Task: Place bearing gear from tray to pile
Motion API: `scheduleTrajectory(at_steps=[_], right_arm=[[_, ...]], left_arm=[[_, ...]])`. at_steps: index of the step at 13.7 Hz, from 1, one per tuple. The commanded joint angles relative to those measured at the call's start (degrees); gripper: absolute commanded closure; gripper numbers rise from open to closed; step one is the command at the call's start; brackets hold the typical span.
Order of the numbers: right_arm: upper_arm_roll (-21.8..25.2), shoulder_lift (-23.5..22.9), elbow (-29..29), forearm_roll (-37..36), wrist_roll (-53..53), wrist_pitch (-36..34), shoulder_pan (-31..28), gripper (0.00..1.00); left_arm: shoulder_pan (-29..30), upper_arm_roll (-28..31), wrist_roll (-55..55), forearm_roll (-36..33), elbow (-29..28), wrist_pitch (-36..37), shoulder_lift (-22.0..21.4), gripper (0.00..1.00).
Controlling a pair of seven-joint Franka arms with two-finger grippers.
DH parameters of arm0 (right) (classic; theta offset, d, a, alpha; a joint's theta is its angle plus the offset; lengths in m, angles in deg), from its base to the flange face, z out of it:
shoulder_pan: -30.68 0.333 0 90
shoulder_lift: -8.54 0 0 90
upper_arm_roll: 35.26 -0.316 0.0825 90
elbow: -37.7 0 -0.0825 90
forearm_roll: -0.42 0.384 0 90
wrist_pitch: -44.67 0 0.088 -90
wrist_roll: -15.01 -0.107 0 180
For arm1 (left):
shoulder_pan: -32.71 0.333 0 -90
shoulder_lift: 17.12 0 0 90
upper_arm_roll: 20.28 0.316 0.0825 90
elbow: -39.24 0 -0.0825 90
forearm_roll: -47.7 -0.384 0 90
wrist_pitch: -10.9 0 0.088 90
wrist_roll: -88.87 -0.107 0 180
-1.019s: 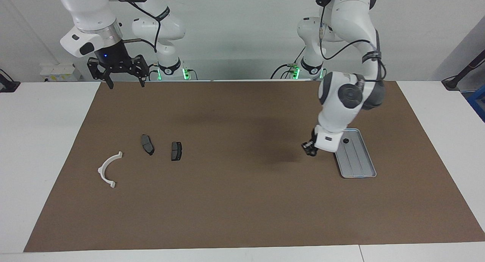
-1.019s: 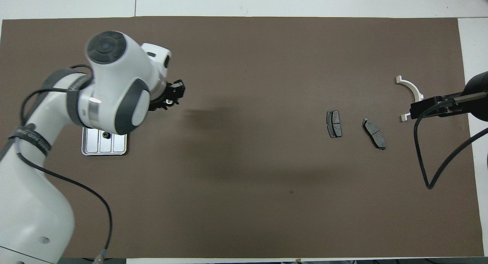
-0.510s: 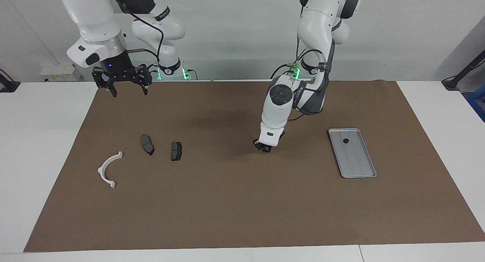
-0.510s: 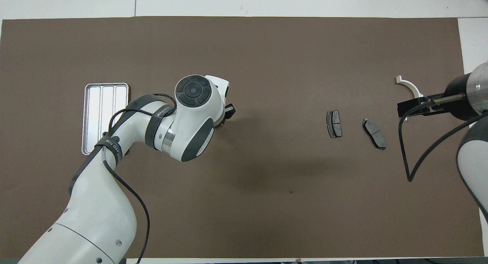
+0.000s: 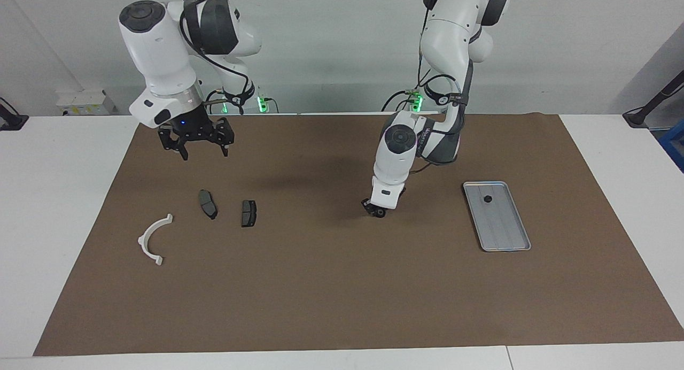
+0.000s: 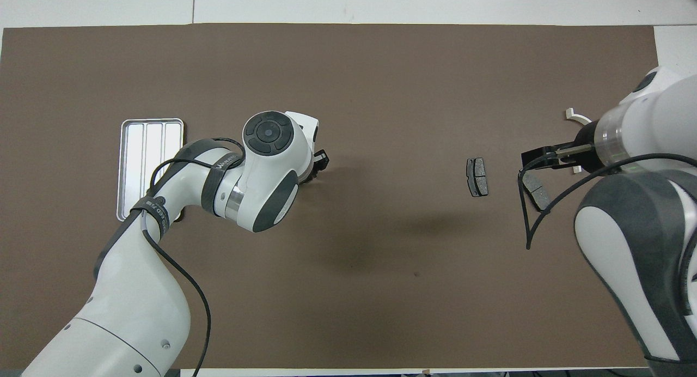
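The silver-grey tray lies toward the left arm's end of the table, with a small black bearing gear on its end nearer the robots. In the overhead view the tray is partly covered by the left arm, and the gear is hidden. My left gripper hangs low over the middle of the mat. The pile lies toward the right arm's end: a white arc and two dark pads. My right gripper is open and empty in the air, over the mat beside the pads.
A brown mat covers most of the white table. In the overhead view the right arm covers part of the arc and one pad; the other pad shows whole.
My left gripper has swung from beside the tray to the middle of the mat and sunk slightly. My right gripper has come down toward the pads.
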Motion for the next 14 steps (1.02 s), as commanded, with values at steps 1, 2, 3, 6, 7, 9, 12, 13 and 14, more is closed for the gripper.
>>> scheduleTrajectory(at_steps=[1,2,3,6,7,9,12,13,14], right_arm=[[0.0,-1.5,1.0,1.5,-8.3,2.7,2.6,0.00],[0.0,-2.4,0.9,1.5,-11.8,2.9,3.9,0.00],[0.0,-3.1,0.9,1.5,-14.7,3.7,4.9,0.00],[0.0,-6.2,0.7,1.5,-24.3,7.2,10.4,0.00],[0.0,-7.5,0.3,1.4,-27.6,8.0,12.6,0.00],[0.0,-10.4,-1.2,1.1,-33.8,9.6,16.3,0.00],[0.0,-17.1,-6.8,0.4,-41.0,11.1,21.2,0.00],[0.1,-19.5,-9.3,0.4,-42.5,11.0,22.9,0.00],[0.1,-21.4,-11.2,0.3,-44.0,11.0,24.1,0.01]], left_arm=[[2.7,0.3,-2.4,-0.5,-2.4,5.9,-5.8,0.00],[4.8,0.2,-7.2,-0.5,-6.3,6.2,-10.0,0.00],[6.9,0.3,-13.4,-0.5,-10.4,6.2,-14.1,0.00],[17.2,0.2,-31.0,-0.4,-19.0,6.1,-21.3,0.00],[21.4,0.2,-38.7,-0.4,-19.4,5.9,-21.4,0.00],[29.4,0.1,-50.7,-0.2,-20.1,5.0,-21.5,0.00],[32.2,0.1,-53.9,-0.2,-22.7,-0.2,-21.6,0.05],[32.2,0.2,-53.7,-0.2,-24.0,-2.6,-21.2,0.15],[32.3,0.2,-53.7,-0.2,-24.8,-4.5,-20.8,0.27]])
